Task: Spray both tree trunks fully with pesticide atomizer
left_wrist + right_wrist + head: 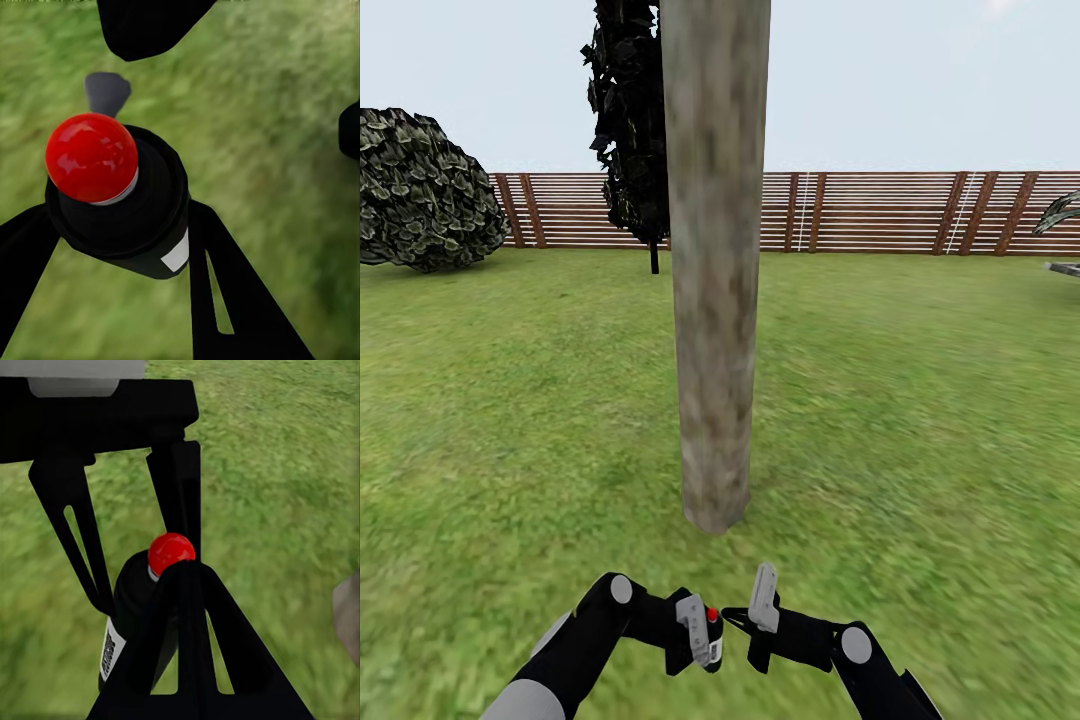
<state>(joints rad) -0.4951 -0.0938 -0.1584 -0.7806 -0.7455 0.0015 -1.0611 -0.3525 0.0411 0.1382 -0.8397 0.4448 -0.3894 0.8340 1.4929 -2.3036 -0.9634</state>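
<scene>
The tree trunk (715, 260) rises straight ahead of the left gripper (705, 628), whose jaws clasp the atomizer (120, 199); whether the right gripper's (758, 612) jaws are parted cannot be told.

The atomizer's (139, 615) white label seems too blurred to read.

Tree trunk (714, 270) dead ahead, open lawn (920, 400) around.

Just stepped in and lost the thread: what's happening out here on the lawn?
The robot stands on the grass facing a thick grey-beige tree trunk. Its left tool holds the pesticide atomizer, a black bottle with a red top, between its fingers. The right tool sits right beside it; whether it is open is unclear. No spray haze shows on the trunk. A slatted wooden fence runs behind.
</scene>
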